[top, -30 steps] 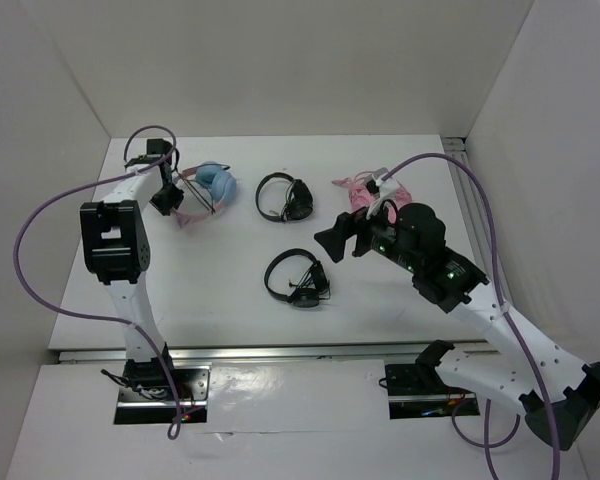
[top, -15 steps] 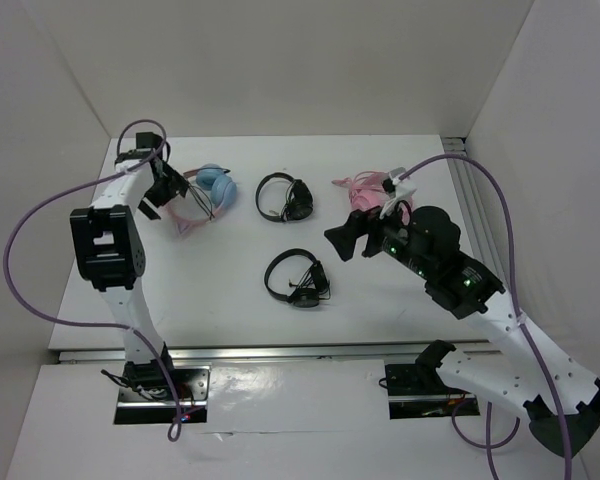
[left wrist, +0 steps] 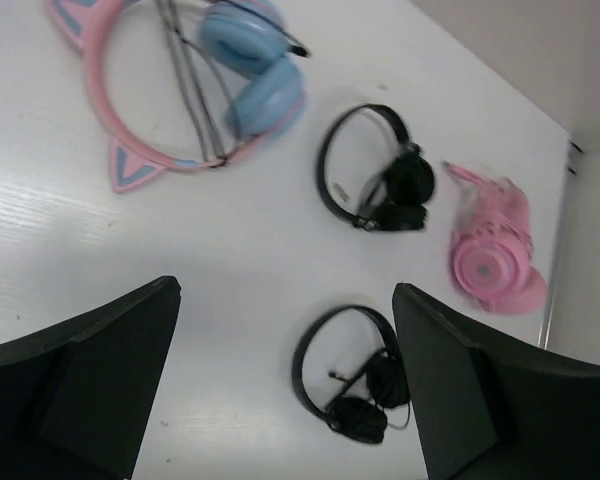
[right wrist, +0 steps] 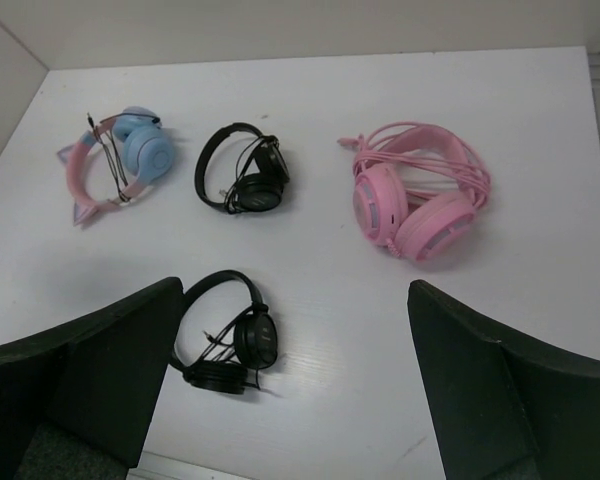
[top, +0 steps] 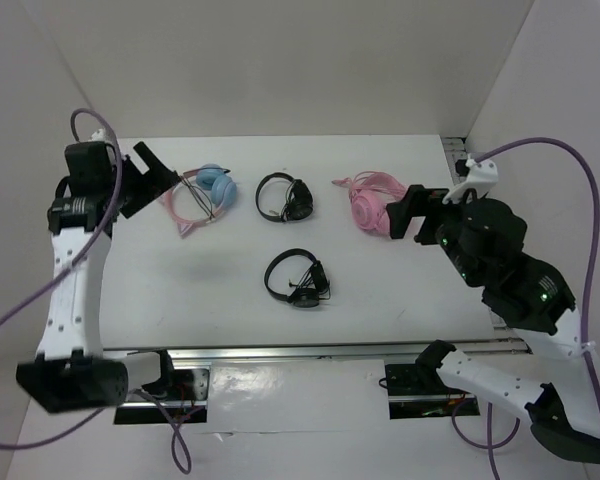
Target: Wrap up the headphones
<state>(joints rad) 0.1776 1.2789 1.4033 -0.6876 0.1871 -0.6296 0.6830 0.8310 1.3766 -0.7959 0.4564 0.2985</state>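
Observation:
The headphones [top: 202, 192], with a pink cat-ear band and light blue cups, lie flat at the table's back left. Thin dark cable strands run across the band beside the cups [left wrist: 252, 88]. They also show at the far left of the right wrist view [right wrist: 130, 155]. My left gripper [top: 148, 184] hovers just left of them, open and holding nothing [left wrist: 285, 390]. Over on the right side, my right gripper [top: 404, 212] is raised and open, with nothing between its fingers [right wrist: 295, 380].
All-pink headphones [top: 373, 202] lie at the back right, just left of the right gripper. One black pair [top: 285, 197] lies at the back middle, another [top: 297, 278] nearer the front. White walls close in the table on three sides.
The left gripper opened, let go of the headphones and drew back to the left and up. The right arm pulled back to the right, uncovering the all-pink headphones.

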